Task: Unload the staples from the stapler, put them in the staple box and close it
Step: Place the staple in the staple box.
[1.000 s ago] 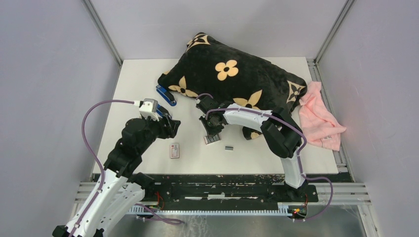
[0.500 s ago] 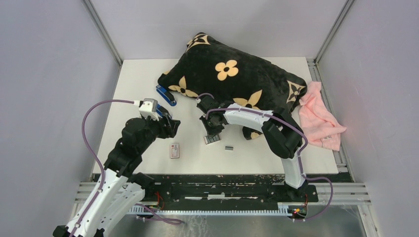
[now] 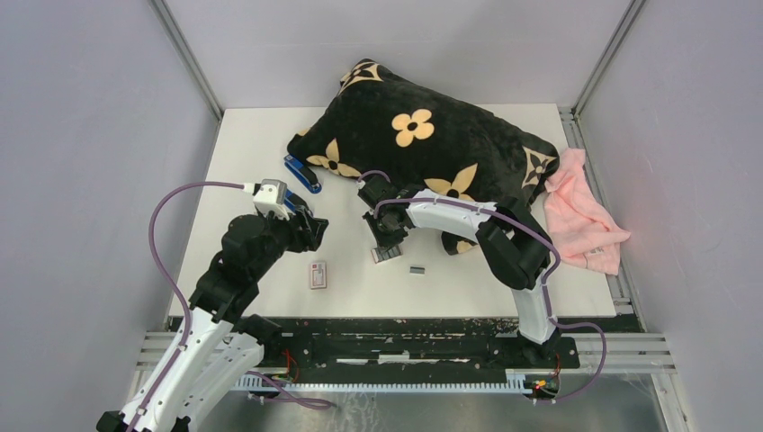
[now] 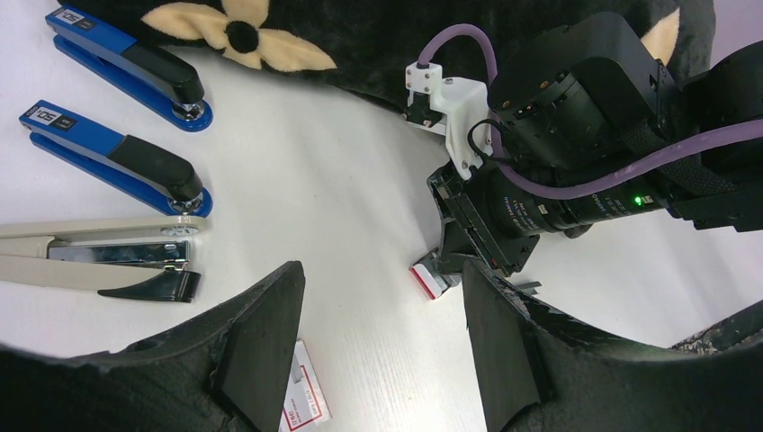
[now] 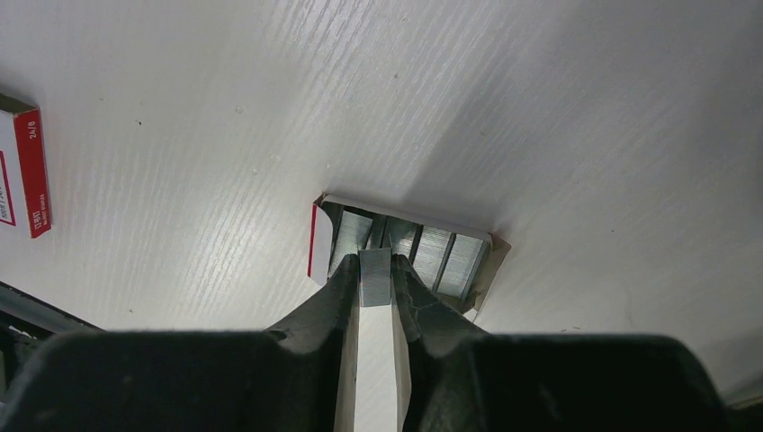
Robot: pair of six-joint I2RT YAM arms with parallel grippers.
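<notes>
Right end effector (image 5: 374,268) is clamped on a short strip of staples (image 5: 375,290), tip down directly over the open tray (image 5: 317,241). The tray sits mid-tabletop, toward the near edge, with several grey blocks side by side in it.

We read the step as dropping this strip into the tray. We want to lower until the strip rests on or between the blocks, then part the fingers only slightly so they miss the cardboard walls. The tray looks light and will likely skid if nudged, so we lift straight up afterwards.

Left end effector (image 4: 378,270) hangs with fingers wide apart, holding nothing.

The stapler (image 4: 108,254) lies opened on the left half of the tabletop, just beside the two blue staplers (image 4: 108,148). From above, the left arm hides it.

The closed red-and-white box (image 3: 318,274) lies by the near edge, well apart from the tray.
</notes>
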